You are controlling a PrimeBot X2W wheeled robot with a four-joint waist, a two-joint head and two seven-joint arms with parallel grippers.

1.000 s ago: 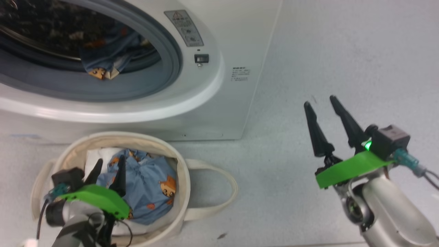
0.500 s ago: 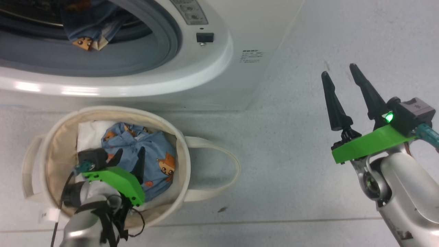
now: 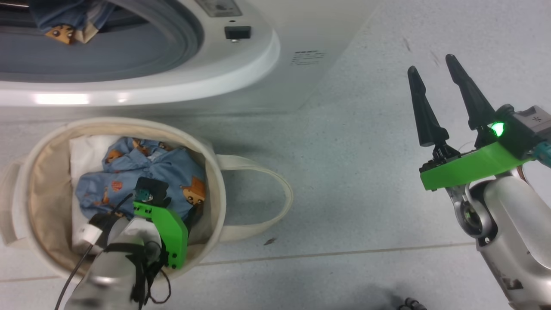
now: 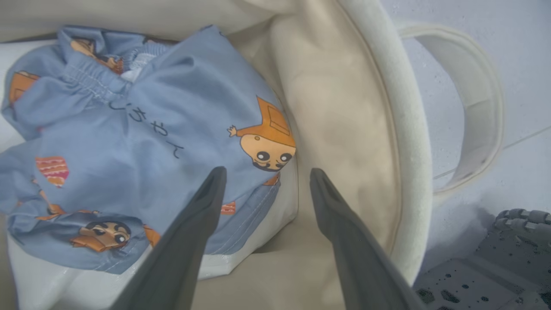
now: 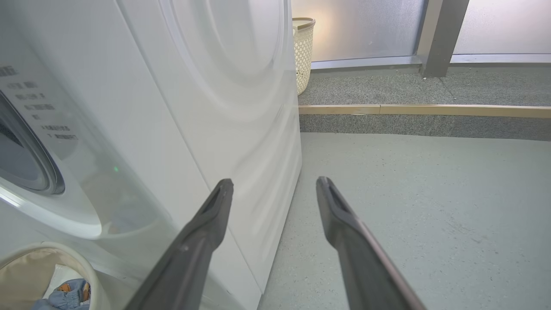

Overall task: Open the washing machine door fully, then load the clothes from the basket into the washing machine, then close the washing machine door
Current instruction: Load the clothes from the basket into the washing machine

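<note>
The washing machine [image 3: 241, 73] stands with its grey-ringed opening [image 3: 172, 47] uncovered, and one piece of blue printed clothes [image 3: 58, 23] lies inside it. The washing machine door is out of view. On the floor in front stands the cream basket [image 3: 215, 172] with more blue clothes [image 3: 142, 165] in it. My left gripper [image 4: 267, 172] is open and points down into the basket, its tips just above the right edge of the clothes [image 4: 129, 129], beside the basket wall [image 4: 344, 107]. My right gripper [image 3: 432, 71] hangs open and empty over the floor, right of the machine.
White padding [image 3: 82, 150] lies under the clothes in the basket. One basket handle [image 3: 275, 193] loops out to the right on the grey floor. The right wrist view shows the machine's white side [image 5: 193, 107], a low step [image 5: 409, 110] and a pale wicker basket [image 5: 303, 51] far behind.
The head camera has tipped down, so the machine slid up the picture. My left gripper has dipped deeper into the basket, towards the right edge of the clothes. Both grippers have stayed open.
</note>
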